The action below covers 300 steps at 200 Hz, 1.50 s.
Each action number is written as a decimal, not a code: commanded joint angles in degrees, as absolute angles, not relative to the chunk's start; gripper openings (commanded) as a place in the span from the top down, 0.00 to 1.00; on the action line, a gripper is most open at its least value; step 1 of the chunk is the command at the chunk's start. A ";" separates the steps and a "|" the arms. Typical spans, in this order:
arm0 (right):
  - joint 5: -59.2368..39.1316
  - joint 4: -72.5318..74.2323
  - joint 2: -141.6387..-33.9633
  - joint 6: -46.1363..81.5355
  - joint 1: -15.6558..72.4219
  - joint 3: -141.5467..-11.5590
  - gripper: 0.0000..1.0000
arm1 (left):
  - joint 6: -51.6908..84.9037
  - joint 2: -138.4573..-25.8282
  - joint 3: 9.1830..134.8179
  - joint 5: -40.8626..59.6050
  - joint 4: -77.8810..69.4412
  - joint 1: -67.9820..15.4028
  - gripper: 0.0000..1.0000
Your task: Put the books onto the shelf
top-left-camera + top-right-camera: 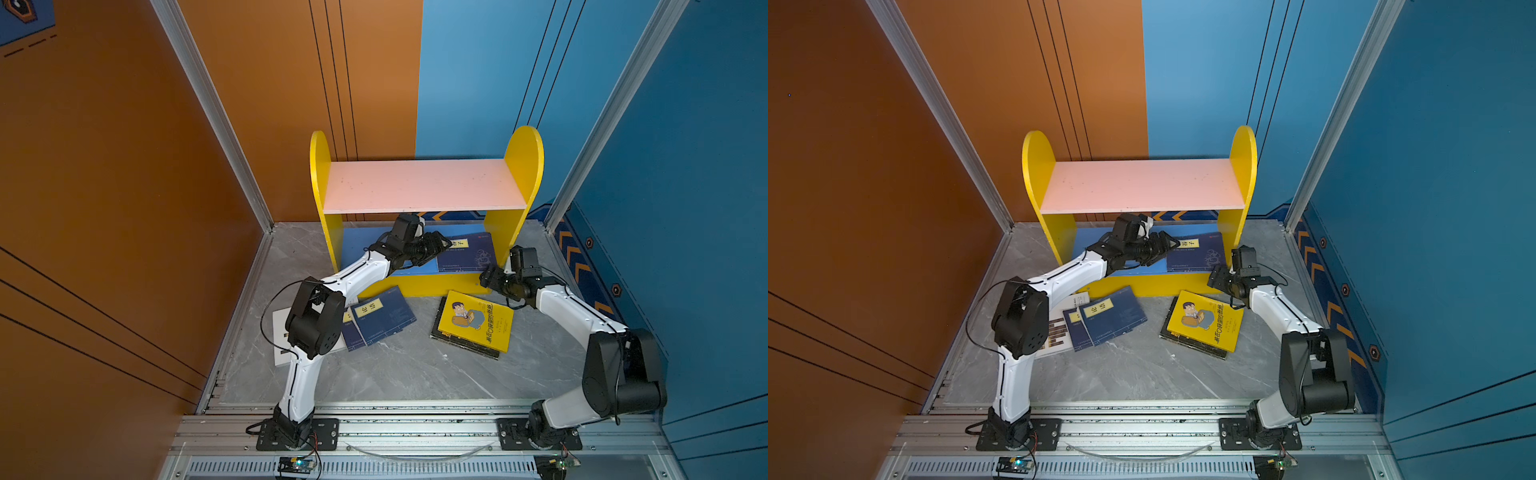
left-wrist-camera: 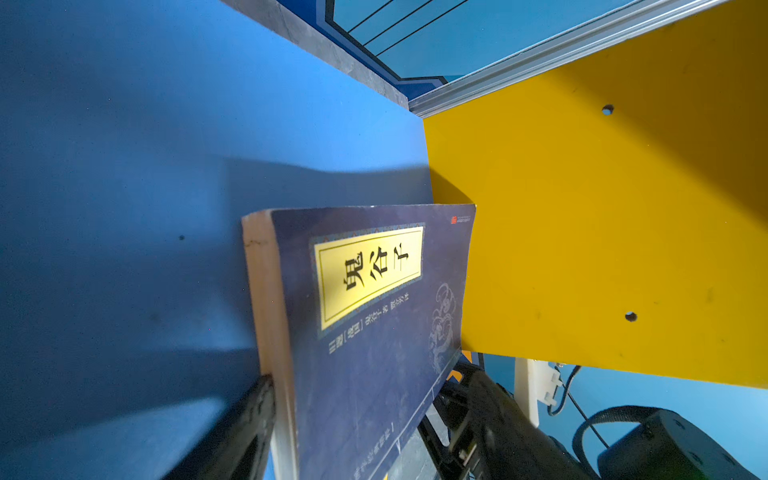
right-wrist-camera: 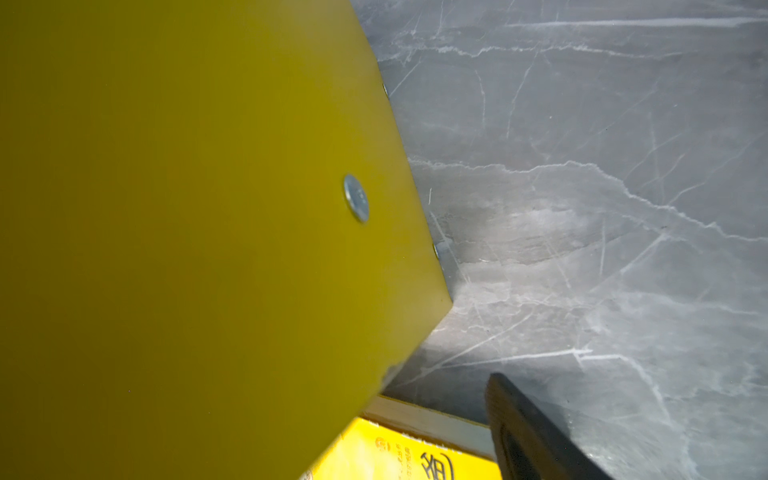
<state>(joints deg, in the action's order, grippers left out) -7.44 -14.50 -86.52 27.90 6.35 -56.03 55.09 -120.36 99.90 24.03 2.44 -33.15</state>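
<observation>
Our left gripper (image 1: 445, 243), jaws spread, straddles the navy paperback (image 1: 469, 255), likely leaving it on the yellow-sided shelf (image 1: 523, 166); the right gripper (image 1: 490, 277) has jaws spread too.

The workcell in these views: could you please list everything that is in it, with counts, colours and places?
shelf: 1, yellow sides, pink upper board, blue lower board, at the back.
shelved navy book: 1, navy with yellow label, on the blue board against the right side panel.
loose navy books: 2, navy with yellow labels, overlapping, before the shelf, left of centre.
yellow book: 1, yellow with cartoon man, atop the black book, right of centre.
black book: 1, black, only its edges showing.
white book: 1, white, far left, partly hidden by the left arm.
table: 1, grey marble.
left gripper: 1, black, open, at the shelved book's near end.
right gripper: 1, black, open, beside the shelf's right panel.
</observation>
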 commanded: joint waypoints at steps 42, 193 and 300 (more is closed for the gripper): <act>-11.39 -12.83 -88.51 22.87 8.54 -61.64 0.16 | 54.93 -122.12 101.73 25.59 1.85 -32.95 0.25; -2.21 -21.96 -70.36 26.20 8.26 -51.15 0.12 | 49.54 -106.80 84.73 22.41 0.17 -29.80 0.17; -2.26 -24.11 -49.27 41.61 7.47 -33.66 0.11 | 39.65 -89.09 63.89 11.78 4.00 -38.34 0.17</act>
<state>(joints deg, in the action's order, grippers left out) -2.57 -22.57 -52.51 36.40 7.49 -36.64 43.42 -92.68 67.92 18.46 1.26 -36.10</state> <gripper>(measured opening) 0.895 0.833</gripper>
